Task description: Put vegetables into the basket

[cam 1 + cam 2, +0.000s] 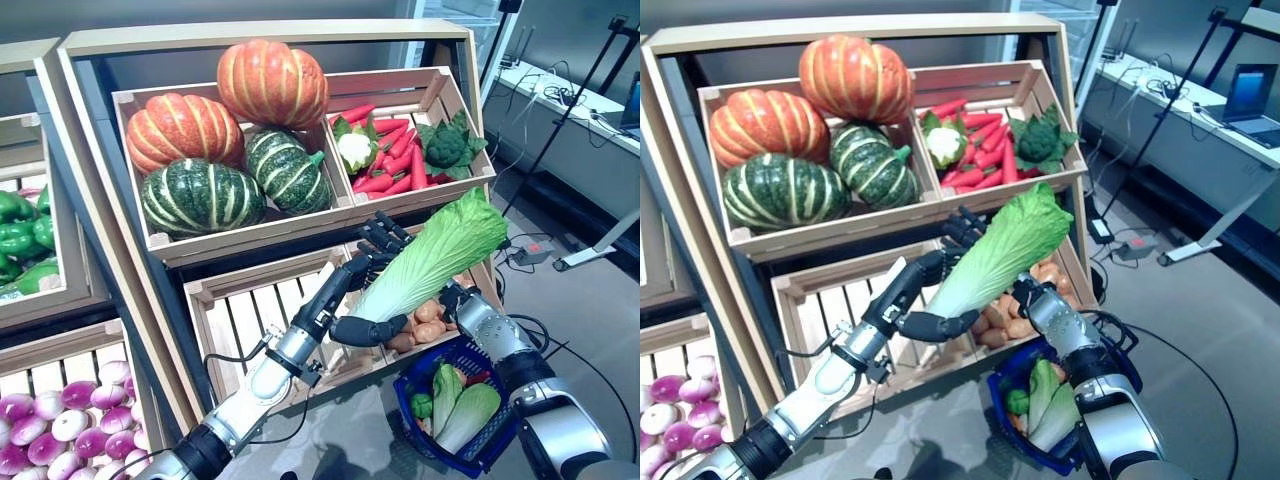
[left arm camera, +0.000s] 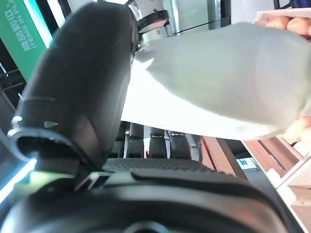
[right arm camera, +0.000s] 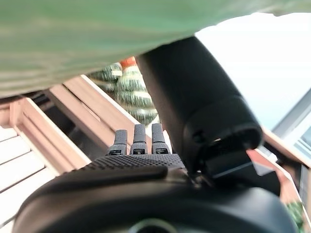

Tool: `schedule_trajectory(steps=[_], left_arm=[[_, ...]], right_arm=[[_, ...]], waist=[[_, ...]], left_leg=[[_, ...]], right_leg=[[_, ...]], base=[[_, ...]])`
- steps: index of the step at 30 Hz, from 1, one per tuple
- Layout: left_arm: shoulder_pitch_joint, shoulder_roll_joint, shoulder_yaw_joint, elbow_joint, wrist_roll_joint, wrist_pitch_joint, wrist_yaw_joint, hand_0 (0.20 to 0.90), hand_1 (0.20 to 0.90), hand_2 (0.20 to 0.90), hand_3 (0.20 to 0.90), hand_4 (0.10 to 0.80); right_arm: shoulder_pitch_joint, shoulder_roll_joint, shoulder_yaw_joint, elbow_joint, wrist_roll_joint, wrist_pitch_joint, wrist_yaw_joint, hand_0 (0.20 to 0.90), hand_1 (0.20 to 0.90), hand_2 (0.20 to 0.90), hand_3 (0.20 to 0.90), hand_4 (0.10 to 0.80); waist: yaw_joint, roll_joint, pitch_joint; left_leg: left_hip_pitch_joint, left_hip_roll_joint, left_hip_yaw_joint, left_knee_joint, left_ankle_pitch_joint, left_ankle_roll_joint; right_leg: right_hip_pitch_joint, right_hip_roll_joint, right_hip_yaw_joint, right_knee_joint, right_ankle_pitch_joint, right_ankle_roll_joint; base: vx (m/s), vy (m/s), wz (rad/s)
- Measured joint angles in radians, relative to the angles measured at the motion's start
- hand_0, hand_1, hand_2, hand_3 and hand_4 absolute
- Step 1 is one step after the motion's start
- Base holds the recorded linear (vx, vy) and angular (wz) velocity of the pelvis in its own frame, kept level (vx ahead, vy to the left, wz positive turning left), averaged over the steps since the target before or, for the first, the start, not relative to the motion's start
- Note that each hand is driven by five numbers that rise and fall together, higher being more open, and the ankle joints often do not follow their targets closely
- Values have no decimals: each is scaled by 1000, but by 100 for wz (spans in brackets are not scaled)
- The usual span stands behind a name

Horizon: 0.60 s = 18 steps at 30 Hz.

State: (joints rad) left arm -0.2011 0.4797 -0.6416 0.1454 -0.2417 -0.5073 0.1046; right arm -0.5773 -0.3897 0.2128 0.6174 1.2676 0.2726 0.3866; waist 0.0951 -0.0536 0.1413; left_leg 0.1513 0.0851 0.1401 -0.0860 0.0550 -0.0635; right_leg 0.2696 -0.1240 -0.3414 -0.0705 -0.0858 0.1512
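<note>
Between your left hand (image 1: 372, 262) fingers and thumb sits a napa cabbage (image 1: 430, 255), clamped around its pale stem, leaves tilted up and away. Behind it is your right hand (image 1: 457, 300); its fingers are spread wide.

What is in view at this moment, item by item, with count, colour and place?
Pumpkins: four, two orange, two green, upper left crate.
Carrots: many, red, upper right crate.
Cauliflower: one, white, same crate.
Broccoli: one, green, same crate.
Potatoes: several, brown, lower crate.
Napa cabbage: one, pale green, in left hand.
Basket: one, blue, lower right, holding greens.
Peppers: several, green, far left.
Turnips: many, purple-white, lower left.
Left hand: curled round cabbage.
Right hand: behind cabbage, fingers spread wide.
</note>
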Motion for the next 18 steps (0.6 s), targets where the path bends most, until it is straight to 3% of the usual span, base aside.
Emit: schedule_trajectory(steps=[7, 11, 14, 16, 18], left_arm=[[9, 6, 1, 0, 0, -1, -1, 300, 300, 300, 300, 400], [15, 7, 1, 0, 3, -1, 24, 300, 300, 300, 300, 400], [31, 6, 24, -10, 54, -1, 75, 300, 300, 300, 300, 400], [49, 13, 53, -13, 81, 0, 122, 300, 300, 300, 300, 400], [50, 21, 66, -15, 100, 0, 162, 300, 300, 300, 300, 400]], right_arm=[[0, -52, 0, -3, -106, -37, -7, 900, 900, 900, 900, 800], [67, -82, -3, -63, -291, -157, -61, 900, 900, 900, 900, 800], [213, -137, -7, -226, -613, -258, -181, 900, 900, 900, 900, 800], [293, -197, -6, -312, -963, -303, -300, 900, 900, 900, 900, 800], [339, -317, -6, -369, -1284, -305, -411, 900, 900, 900, 900, 800]], waist=[[-8, 0, 0], [-28, 0, -1], [-45, -1, -1], [-68, -2, 0], [-87, -5, 2]], left_leg=[[-6, -1, 2, 0, 0, 0], [-10, 0, 5, -2, 0, 0], [-17, 0, 19, -2, 0, 1], [-22, 1, 36, -2, 0, 1], [-25, 2, 56, -2, -1, 2]], right_leg=[[-11, 0, 4, 1, 0, 0], [-19, -1, 11, 2, 0, 0], [-36, -2, 37, 2, 0, 0], [-50, -2, 60, 3, 4, 1], [-63, -3, 78, 3, 10, 2]], base=[[-2, -1, -1], [-27, -12, -5], [-57, -18, -11], [-46, -6, -24], [-34, 3, -29]])
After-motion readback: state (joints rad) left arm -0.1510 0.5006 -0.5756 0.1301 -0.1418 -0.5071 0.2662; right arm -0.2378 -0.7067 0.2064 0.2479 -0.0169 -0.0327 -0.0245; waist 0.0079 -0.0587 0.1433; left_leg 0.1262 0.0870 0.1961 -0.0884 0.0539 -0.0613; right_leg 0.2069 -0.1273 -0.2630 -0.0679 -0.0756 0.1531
